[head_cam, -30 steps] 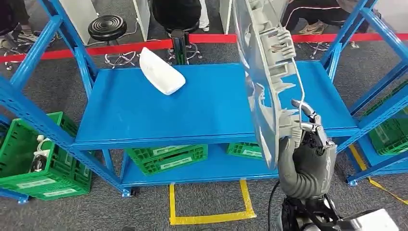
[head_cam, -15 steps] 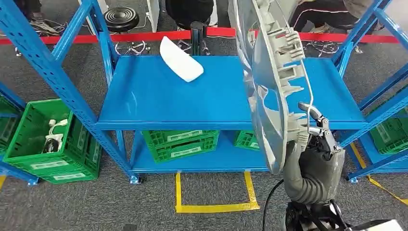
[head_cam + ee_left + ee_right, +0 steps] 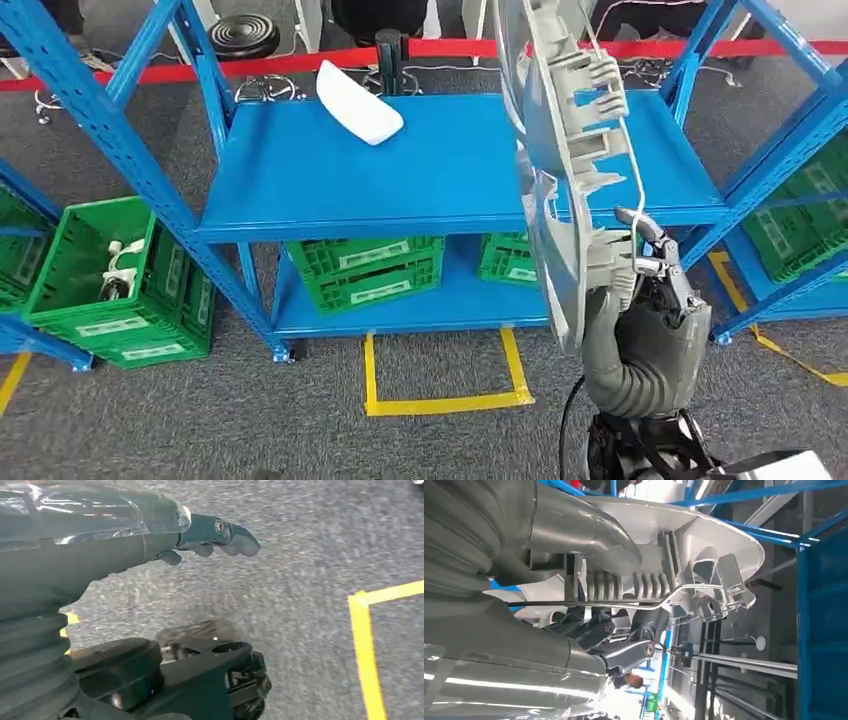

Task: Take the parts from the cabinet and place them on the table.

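Head view is showing the silver wheel cover [image 3: 560,180] standing nearly on edge in front of the robot, its ribbed back and wire retaining ring [image 3: 632,165] facing right, its lower rim sitting in the right hand [image 3: 650,300]. That hand is gripping it, fingers wrapped over the rim and the clips at the back; the right wrist view is showing the same hold from close in, dark fingers [image 3: 594,630] curling under the cover's [image 3: 674,545] ribs and the wire.

Beyond the cover, the blue shelf top [image 3: 400,170] that looks to be part of the cabinet is lying ahead and below, and a white moulded part [image 3: 358,102] is still resting on it near the far left corner. I am judging that the white part is not yet delivered and this cover has been taken from the cabinet, being carried but not yet set down: it is hanging in front of the shelf's right half, apart from the surface.

Left wrist view is showing the left hand [image 3: 220,535] hanging over grey carpet with a yellow tape line [image 3: 365,645], fingers loosely extended and holding nothing.

Lower down, green crates [image 3: 365,275] are sitting on the under-shelf, and another green crate [image 3: 110,285] with white parts inside is standing on the floor at left. What is left, by my reading, is carrying the cover away to the table and releasing it there; whether more parts than the white one are waiting I cannot tell.
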Motion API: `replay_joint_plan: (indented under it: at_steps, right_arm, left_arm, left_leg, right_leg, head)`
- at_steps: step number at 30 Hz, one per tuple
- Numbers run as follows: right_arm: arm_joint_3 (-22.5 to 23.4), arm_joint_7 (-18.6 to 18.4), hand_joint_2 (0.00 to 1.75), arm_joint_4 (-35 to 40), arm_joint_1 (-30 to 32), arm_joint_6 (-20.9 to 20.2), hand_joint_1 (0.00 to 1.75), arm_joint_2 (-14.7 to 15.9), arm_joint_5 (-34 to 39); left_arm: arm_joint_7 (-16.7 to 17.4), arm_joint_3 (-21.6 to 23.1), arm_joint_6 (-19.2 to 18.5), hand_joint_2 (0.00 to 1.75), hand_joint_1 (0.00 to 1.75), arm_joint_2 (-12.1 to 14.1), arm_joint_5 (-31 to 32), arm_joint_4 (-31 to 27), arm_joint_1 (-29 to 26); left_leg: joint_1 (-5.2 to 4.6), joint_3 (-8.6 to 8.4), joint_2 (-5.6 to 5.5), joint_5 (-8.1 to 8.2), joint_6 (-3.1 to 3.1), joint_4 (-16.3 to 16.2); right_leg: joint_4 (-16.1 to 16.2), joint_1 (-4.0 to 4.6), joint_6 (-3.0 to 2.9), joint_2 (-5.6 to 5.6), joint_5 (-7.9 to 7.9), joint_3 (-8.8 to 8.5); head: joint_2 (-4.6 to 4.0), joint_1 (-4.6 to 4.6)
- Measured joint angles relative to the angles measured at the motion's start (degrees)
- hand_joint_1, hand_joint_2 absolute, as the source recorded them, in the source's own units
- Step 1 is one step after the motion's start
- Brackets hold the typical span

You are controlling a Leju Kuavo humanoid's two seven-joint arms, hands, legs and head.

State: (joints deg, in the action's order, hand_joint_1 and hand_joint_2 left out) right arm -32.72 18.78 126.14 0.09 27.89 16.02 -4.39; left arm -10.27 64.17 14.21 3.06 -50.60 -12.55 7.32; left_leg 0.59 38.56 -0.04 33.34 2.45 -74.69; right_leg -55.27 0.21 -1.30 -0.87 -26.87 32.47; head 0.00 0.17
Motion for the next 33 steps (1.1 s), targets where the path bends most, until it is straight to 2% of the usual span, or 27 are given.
replay_joint_plan:
  at_steps: [1, 2, 3, 4, 5, 7, 8, 9, 11, 12, 13, 14, 15, 17, 19, 20, 22, 23, 24, 25, 26, 27, 28, 29, 31, 32, 33]
  right_arm:
    - [0.0, 0.0, 1.75, 0.0, 0.0, 0.0, 1.75, -0.2, -0.3]
    - [-0.1, 0.0, 1.75, -0.1, 0.0, 0.0, 1.75, -0.3, -0.5]
    - [-0.2, 0.0, 1.75, -0.2, -0.1, 0.0, 1.75, -0.5, -0.8]
    - [-0.3, 0.0, 1.75, -0.2, -0.1, 0.1, 1.75, -0.7, -1.2]
    - [-0.3, -0.1, 1.75, -0.2, -0.1, 0.1, 1.75, -0.9, -1.4]
    - [-0.6, -0.1, 1.75, -0.3, -0.3, 0.3, 1.75, -1.1, -1.8]
    - [-0.7, -0.1, 1.75, -0.4, -0.2, 0.3, 1.75, -1.1, -1.9]
    - [-0.9, -0.2, 1.75, -0.5, -0.2, 0.3, 1.75, -1.2, -2.0]
    - [-1.2, -0.2, 1.75, -0.7, -0.2, 0.4, 1.75, -1.3, -2.1]
    - [-1.4, -0.2, 1.75, -0.9, -0.2, 0.5, 1.75, -1.4, -2.1]
    - [-1.6, -0.2, 1.75, -1.0, -0.2, 0.5, 1.75, -1.4, -2.1]
    - [-1.6, -0.2, 1.75, -1.2, -0.2, 0.5, 1.75, -1.4, -2.1]
    - [-1.7, -0.2, 1.75, -1.3, -0.2, 0.6, 1.75, -1.4, -2.1]
    - [-1.8, -0.3, 1.75, -1.4, -0.2, 0.6, 1.75, -1.4, -2.1]
    - [-1.9, -0.5, 1.75, -1.4, -0.4, 0.7, 1.75, -1.5, -2.1]
    - [-2.0, -0.5, 1.75, -1.4, -0.5, 0.7, 1.75, -1.6, -2.1]
    - [-2.1, -0.5, 1.75, -1.4, -0.6, 0.7, 1.75, -1.6, -2.1]
    - [-2.2, -0.5, 1.75, -1.4, -0.6, 0.8, 1.75, -1.6, -2.1]
    - [-2.3, -0.5, 1.75, -1.5, -0.6, 0.9, 1.75, -1.6, -2.1]
    - [-2.4, -0.4, 1.75, -1.6, -0.4, 1.2, 1.75, -1.7, -2.2]
    - [-2.4, -0.3, 1.75, -1.6, -0.1, 1.7, 1.75, -1.8, -2.2]
    - [-2.5, 0.0, 1.75, -1.6, 0.3, 2.4, 1.75, -1.9, -2.1]
    - [-2.6, 0.5, 1.75, -1.6, 0.8, 3.0, 1.75, -1.9, -1.8]
    - [-2.6, 1.4, 1.75, -1.6, 1.4, 3.8, 1.75, -1.9, -1.3]
    - [-2.8, 2.6, 1.75, -1.6, 2.0, 4.6, 1.75, -1.9, -0.5]
    - [-2.9, 3.0, 1.75, -1.6, 2.2, 4.8, 1.75, -1.9, -0.3]
    - [-3.0, 3.1, 1.75, -1.6, 2.4, 4.9, 1.75, -1.9, -0.2]
  left_arm:
    - [0.0, 0.0, -0.2, 1.75, 0.0, 0.2, -0.2, 0.0, 0.0]
    - [0.1, 0.0, -0.4, 1.75, 0.0, 0.3, -0.3, 0.0, 0.1]
    - [0.4, 0.0, -0.5, 1.75, 0.0, 0.4, -0.4, 0.0, 0.2]
    - [0.4, 0.0, -0.7, 1.75, 0.0, 0.5, -0.4, 0.0, 0.3]
    - [0.5, 0.0, -0.7, 1.75, 0.0, 0.7, -0.5, 0.0, 0.3]
    - [0.6, 0.0, -1.0, 1.75, 0.0, 0.9, -0.6, 0.0, 0.3]
    - [0.7, 0.0, -1.1, 1.75, 0.0, 0.9, -0.6, 0.0, 0.1]
    - [0.8, 0.0, -1.1, 1.75, 0.0, 1.0, -0.7, 0.1, 0.2]
    - [0.9, 0.0, -1.2, 1.75, 0.0, 1.1, -0.7, 0.1, 0.2]
    - [0.9, 0.0, -1.2, 1.75, 0.0, 1.2, -0.7, 0.1, 0.2]
    - [1.0, 0.0, -1.2, 1.75, 0.0, 1.2, -0.7, 0.1, 0.2]
    - [1.0, 0.0, -1.2, 1.75, 0.0, 1.3, -0.7, 0.1, 0.2]
    - [0.9, 0.0, -1.2, 1.75, 0.0, 1.3, -0.7, 0.1, 0.2]
    - [0.7, 0.0, -1.1, 1.75, 0.0, 1.4, -0.7, 0.1, 0.2]
    - [0.1, 0.0, -0.9, 1.75, 0.0, 1.3, -0.4, 0.0, 0.3]
    - [-0.2, 0.0, -0.9, 1.75, 0.0, 1.3, -0.3, 0.0, 0.3]
    - [-0.3, 0.0, -0.8, 1.75, 0.0, 1.3, -0.2, 0.0, 0.3]
    - [-0.4, 0.0, -0.8, 1.75, 0.0, 1.4, -0.2, 0.0, 0.0]
    - [-0.4, 0.0, -0.7, 1.75, 0.0, 1.4, 0.0, 0.0, 0.1]
    - [-0.4, 0.0, -0.7, 1.75, 0.0, 1.4, 0.3, 0.0, 0.1]
    - [-0.2, 0.0, -0.6, 1.75, 0.0, 1.4, 0.6, 0.0, 0.1]
    - [0.2, 0.0, -0.5, 1.75, 0.0, 1.4, 1.0, 0.0, 0.1]
    - [0.8, 0.0, -0.4, 1.75, 0.0, 1.4, 1.3, 0.0, 0.1]
    - [1.6, 0.0, -0.3, 1.75, 0.0, 1.4, 1.6, 0.0, 0.1]
    - [2.3, 0.0, -0.1, 1.75, 0.0, 1.4, 1.7, 0.0, 0.1]
    - [2.5, 0.0, -0.1, 1.75, 0.0, 1.5, 1.8, 0.0, 0.1]
    - [2.6, 0.0, -0.1, 1.75, 0.0, 1.6, 1.8, 0.0, 0.2]
  left_leg:
    - [0.2, -2.51, 0.02, -2.31, 0.37, 2.6]
    - [0.5, -5.84, 0.08, -3.05, 0.71, 6.5]
    - [0.89, -9.68, 0.07, -1.53, 0.95, 11.3]
    - [0.58, -12.72, -0.09, 0.45, 0.88, 16.2]
    - [0.54, -12.59, -0.12, 1.52, -0.15, 17.1]
    - [0.23, -11.93, -0.22, 1.11, -1.08, 16.8]
    - [0.45, -11.44, -0.11, 0.5, -2.01, 17.0]
    - [0.44, -10.82, -0.04, -0.09, -2.71, 17.0]
    - [0.31, -9.32, -0.01, -1.44, -3.39, 17.0]
    - [0.17, -8.59, 0.0, -2.08, -3.44, 16.9]
    - [-0.01, -7.78, 0.02, -2.76, -3.53, 16.9]
    - [-0.19, -6.87, 0.09, -3.37, -3.52, 16.8]
    - [-0.39, -5.98, 0.15, -3.95, -3.52, 16.7]
    - [-0.87, -4.51, 0.14, -5.04, -3.53, 16.6]
    - [-1.25, -3.92, 0.15, -5.87, -3.19, 16.5]
    - [-1.09, -3.68, 0.3, -6.59, -2.75, 16.6]
    - [-0.62, -2.76, 0.52, -7.92, -2.03, 16.8]
    - [-0.84, -2.44, 0.52, -8.55, -1.66, 16.9]
    - [-0.7, -1.9, 0.4, -6.52, -1.55, 16.1]
    - [-0.59, -0.96, 0.26, -2.99, -1.37, 13.8]
    - [-0.43, 0.0, 0.13, 0.55, -1.15, 10.0]
    - [-0.36, 0.86, 0.05, 3.57, -0.95, 5.7]
    - [-0.32, 1.37, 0.01, 5.12, -0.76, 2.0]
    - [-0.29, 1.24, 0.0, 4.46, -0.62, -0.2]
    - [-0.2, -1.48, 0.02, -0.3, -0.52, 1.1]
    - [-0.13, -4.13, 0.03, -2.09, -0.52, 4.1]
    - [-0.11, -7.81, -0.01, -1.96, -0.66, 8.6]
  right_leg:
    - [-0.7, -0.26, 0.39, -0.01, 0.37, 1.21]
    - [-1.5, -0.52, 0.76, -0.01, 0.63, 2.26]
    - [-2.4, -0.46, 1.07, 0.01, 0.77, 2.97]
    - [-3.4, -0.39, 1.23, -0.04, 0.8, 3.7]
    - [-3.8, -0.36, 1.73, -0.04, 1.26, 4.07]
    - [-3.6, -0.59, 2.41, -0.02, 2.36, 4.44]
    - [-3.7, -0.69, 2.75, 0.1, 2.37, 4.93]
    - [-4.6, -0.77, 3.12, 0.23, -0.09, 5.36]
    - [-11.6, -0.79, 3.58, 0.3, -7.72, 6.42]
    - [-15.6, -0.78, 3.65, 0.32, -10.13, 6.82]
    - [-18.9, -0.77, 3.61, 0.33, -10.92, 6.9]
    - [-20.4, -0.76, 3.46, 0.33, -9.98, 6.55]
    - [-19.9, -0.71, 3.18, 0.35, -7.94, 5.45]
    - [-12.7, -0.5, 2.01, 0.54, -3.91, 0.06]
    - [-1.8, 0.5, 0.25, 1.03, -5.16, -7.42]
    - [0.7, 0.3, 0.25, 0.95, -5.97, -8.38]
    - [0.8, 0.75, 0.26, 1.1, -5.36, -7.56]
    - [1.6, 0.75, -0.07, 0.85, -4.48, -7.08]
    - [2.1, 0.34, 0.06, 0.33, -3.65, -6.82]
    - [2.1, 0.37, -0.42, 0.45, -3.03, -6.0]
    - [1.8, 0.35, -0.67, 0.31, -2.6, -5.17]
    - [1.5, 0.41, -0.51, 0.2, -2.14, -4.36]
    - [1.2, 0.46, -0.52, 0.04, -1.71, -3.41]
    - [0.7, 0.48, -0.47, -0.11, -1.26, -2.31]
    - [-0.7, 0.38, -0.23, -0.17, -0.46, 0.18]
    - [-1.5, 0.29, -0.05, -0.11, -0.17, 1.37]
    - [-2.3, 0.25, 0.22, 0.0, 0.08, 2.26]
  head:
    - [0.0, -0.11]
    - [0.0, -0.26]
    - [0.0, -0.5]
    - [0.0, -0.77]
    - [0.0, -0.52]
    - [0.0, -0.28]
    - [0.0, -0.58]
    - [0.0, -0.46]
    - [0.0, 0.35]
    - [0.0, 0.57]
    - [0.0, 0.79]
    - [0.0, 0.99]
    - [0.0, 1.16]
    - [0.0, 1.71]
    - [0.0, 1.68]
    - [0.0, 1.66]
    - [0.0, 1.77]
    - [0.0, 1.86]
    - [0.0, 1.79]
    - [0.0, 1.32]
    - [0.0, 0.85]
    - [0.0, 0.39]
    - [0.0, 0.17]
    - [0.0, -0.07]
    - [0.0, -0.59]
    - [0.0, -0.72]
    - [0.0, -0.92]
